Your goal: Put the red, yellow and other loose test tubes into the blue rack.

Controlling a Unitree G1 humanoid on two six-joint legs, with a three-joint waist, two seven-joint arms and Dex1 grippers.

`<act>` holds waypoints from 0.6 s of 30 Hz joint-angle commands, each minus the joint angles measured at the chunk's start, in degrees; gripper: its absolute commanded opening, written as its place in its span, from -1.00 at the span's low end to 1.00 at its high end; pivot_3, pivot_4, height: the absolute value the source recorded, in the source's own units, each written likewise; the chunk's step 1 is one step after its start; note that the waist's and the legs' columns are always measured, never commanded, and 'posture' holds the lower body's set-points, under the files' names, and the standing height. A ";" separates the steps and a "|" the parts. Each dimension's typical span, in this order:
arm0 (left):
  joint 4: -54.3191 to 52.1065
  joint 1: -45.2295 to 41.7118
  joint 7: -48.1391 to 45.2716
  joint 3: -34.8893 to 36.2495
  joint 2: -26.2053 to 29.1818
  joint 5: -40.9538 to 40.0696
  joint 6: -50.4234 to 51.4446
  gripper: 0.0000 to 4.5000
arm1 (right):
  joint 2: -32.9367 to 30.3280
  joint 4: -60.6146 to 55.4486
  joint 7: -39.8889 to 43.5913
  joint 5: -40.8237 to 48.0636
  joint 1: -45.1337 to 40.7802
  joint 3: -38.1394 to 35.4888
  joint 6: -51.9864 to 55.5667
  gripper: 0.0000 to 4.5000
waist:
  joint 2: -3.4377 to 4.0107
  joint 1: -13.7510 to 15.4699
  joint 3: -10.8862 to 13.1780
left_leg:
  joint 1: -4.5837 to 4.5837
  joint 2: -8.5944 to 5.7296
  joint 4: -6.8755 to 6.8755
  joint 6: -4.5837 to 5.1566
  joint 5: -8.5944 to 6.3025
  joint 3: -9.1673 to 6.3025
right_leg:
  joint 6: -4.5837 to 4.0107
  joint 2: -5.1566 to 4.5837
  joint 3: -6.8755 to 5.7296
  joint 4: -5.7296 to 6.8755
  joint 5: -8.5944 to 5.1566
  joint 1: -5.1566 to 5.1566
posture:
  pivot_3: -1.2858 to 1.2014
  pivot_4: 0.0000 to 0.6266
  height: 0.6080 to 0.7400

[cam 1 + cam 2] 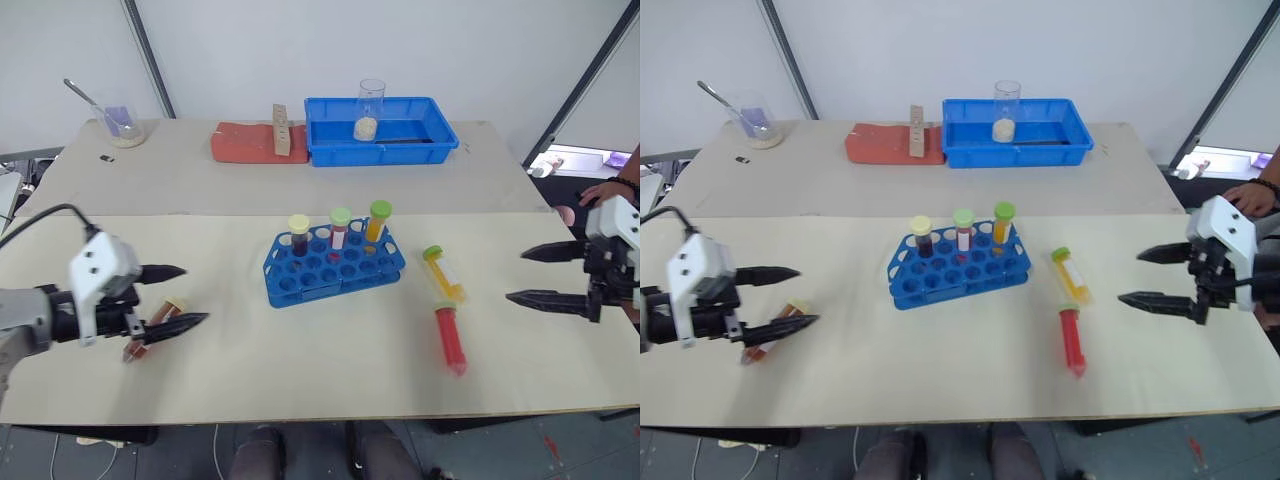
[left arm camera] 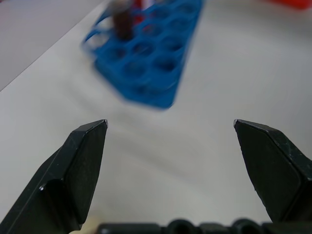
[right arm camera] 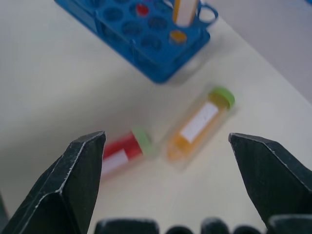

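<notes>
Nearest on the cream table [image 1: 330, 370] lies the red tube [image 1: 450, 340], flat, its green cap towards the yellow tube [image 1: 443, 274], which lies just beyond it, almost end to end. On the left side a third loose tube [image 1: 150, 330] with a pale cap and reddish-brown fill lies under the left pincer [image 1: 180, 296]. That pincer stretches level over the table, pointing inward at the blue rack [image 1: 330, 265], its two black fingers spread wide and empty. The right pincer [image 1: 535, 275] reaches in from the opposite side, also pointing inward toward the loose red and yellow tubes, fingers wide apart and holding nothing. The rack stands mid-table between both arms, with three capped tubes upright in its back row. Farther back sit a red block [image 1: 245, 143], a blue tray [image 1: 380, 130] holding a glass beaker [image 1: 369, 108], and another beaker with a spoon [image 1: 120, 125].
</notes>
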 commanded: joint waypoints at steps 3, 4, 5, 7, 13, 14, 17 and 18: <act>-3.70 -7.81 -0.19 -7.82 -0.10 -2.60 -0.50 0.99 | 1.58 -4.26 -8.16 -2.74 -10.05 10.37 12.57 0.99 | 0.00 0.02 0.00 | 0.01 -0.05 0.00 -0.01 0.01 0.01 | 0.01 -0.01 0.04 0.00 0.01 0.01 | 0.03 -0.52 1.00; -3.57 -9.50 -0.32 -9.39 -0.52 -2.95 -0.68 0.99 | 2.68 -3.39 -9.21 -3.28 -12.84 13.05 15.71 0.99 | 0.00 0.01 0.00 | -0.01 -0.06 0.01 -0.01 0.02 0.01 | 0.03 -0.01 0.06 -0.02 0.03 0.00 | 0.03 -0.52 1.00; -3.37 -11.00 -0.32 -10.65 -0.99 -3.23 -0.78 0.99 | 3.51 -2.23 -10.02 -4.06 -15.29 15.55 18.40 0.99 | 0.00 0.00 0.00 | -0.02 -0.06 0.01 -0.01 0.02 0.00 | 0.02 -0.01 0.06 -0.03 0.03 0.00 | 0.03 -0.52 1.00; -3.05 -13.77 -0.81 -13.12 -1.92 -3.79 -0.74 0.99 | 6.64 2.83 -12.98 -7.10 -20.97 20.47 22.85 0.99 | -0.01 0.00 0.00 | -0.09 -0.07 0.05 -0.01 0.02 -0.02 | 0.03 -0.01 0.06 -0.04 0.04 -0.02 | 0.03 -0.52 1.00; -2.49 -17.96 -2.75 -19.34 -2.99 -1.40 -3.04 0.99 | 15.43 24.62 -17.03 -16.53 -34.70 31.63 25.63 0.99 | -0.01 -0.10 0.00 | -0.31 -0.13 0.21 0.00 0.02 -0.12 | -0.11 0.00 0.06 -0.10 0.21 -0.04 | 0.03 -0.52 1.00; -2.48 -18.35 -2.78 -19.92 -3.21 -1.25 -3.24 0.99 | 16.73 28.41 -16.49 -17.74 -36.63 33.08 24.74 0.99 | -0.01 -0.08 0.01 | -0.30 -0.13 0.21 0.00 0.02 -0.12 | -0.18 0.01 0.06 -0.10 0.26 -0.03 | 0.03 -0.52 1.00; -2.63 -19.08 -2.30 -21.25 -3.91 -0.90 -3.55 0.99 | 19.94 37.61 -15.67 -20.43 -41.04 35.31 22.70 0.99 | -0.01 -0.10 0.01 | -0.42 -0.14 0.21 0.01 0.02 -0.14 | 0.17 0.01 0.05 -0.17 0.51 -0.07 | 0.03 -0.52 1.00; -2.70 -19.25 -2.13 -21.64 -4.14 -0.79 -3.72 0.99 | 20.81 40.36 -15.36 -21.36 -42.21 35.93 21.72 0.99 | -0.01 -0.10 0.01 | -0.47 -0.15 0.21 0.01 0.02 -0.15 | 0.20 0.01 0.04 -0.21 0.55 -0.10 | 0.03 -0.52 1.00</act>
